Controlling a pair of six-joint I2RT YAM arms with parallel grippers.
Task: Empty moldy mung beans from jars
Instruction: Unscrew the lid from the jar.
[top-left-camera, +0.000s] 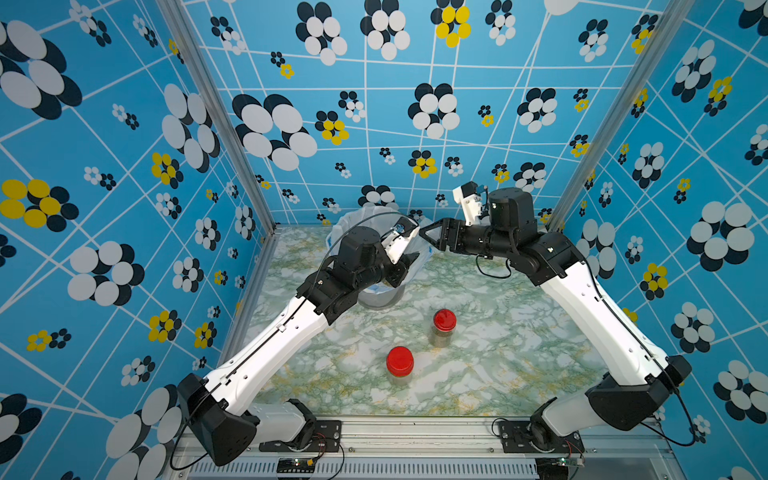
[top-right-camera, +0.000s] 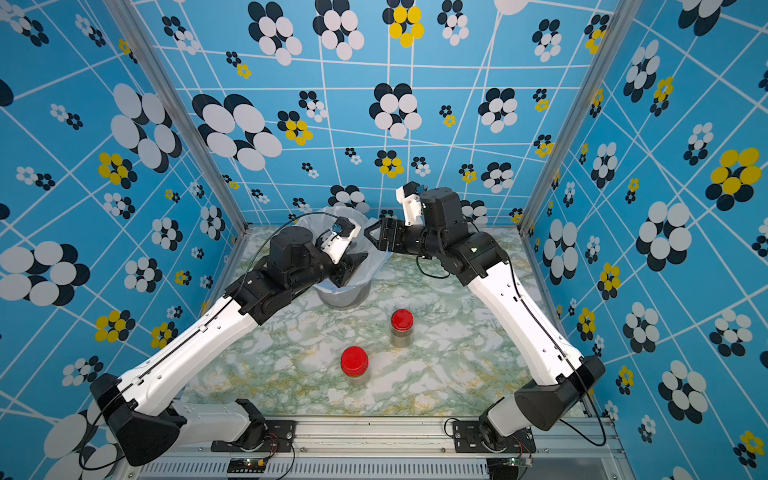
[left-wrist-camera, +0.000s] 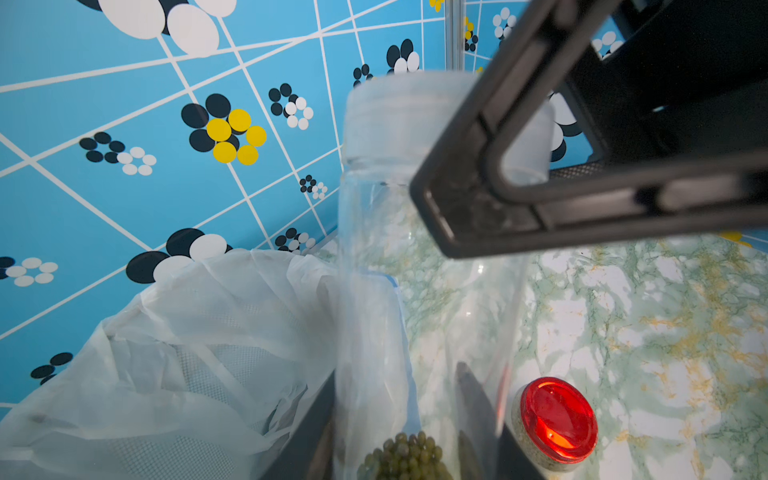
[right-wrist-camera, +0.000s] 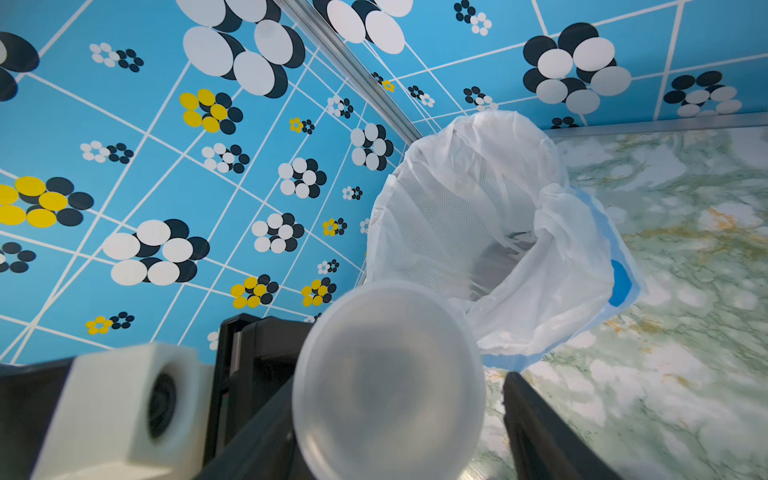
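I'm working the frosted cap (left-wrist-camera: 395, 120) off the tall jar (left-wrist-camera: 424, 291). The left gripper (left-wrist-camera: 397, 370) jaws are clamping it at four o'clock on the bin (right-wrist-camera: 582, 216) (mung beans (left-wrist-camera: 405, 455) pooled low). The right gripper (right-wrist-camera: 401, 386) jaws are sitting loose around the cap; next, I reckon, closing and twisting.

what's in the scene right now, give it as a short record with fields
left gripper: shut on the tall jar, held by the bin
right gripper: open, jaws either side of the cap
cap: on the tall jar
mung beans: inside the tall jar, at the gripped end
far red-lidded jar: upright on the table, lid on
near red-lidded jar: upright, lid on, apart from the far one
bin: lined with a white bag
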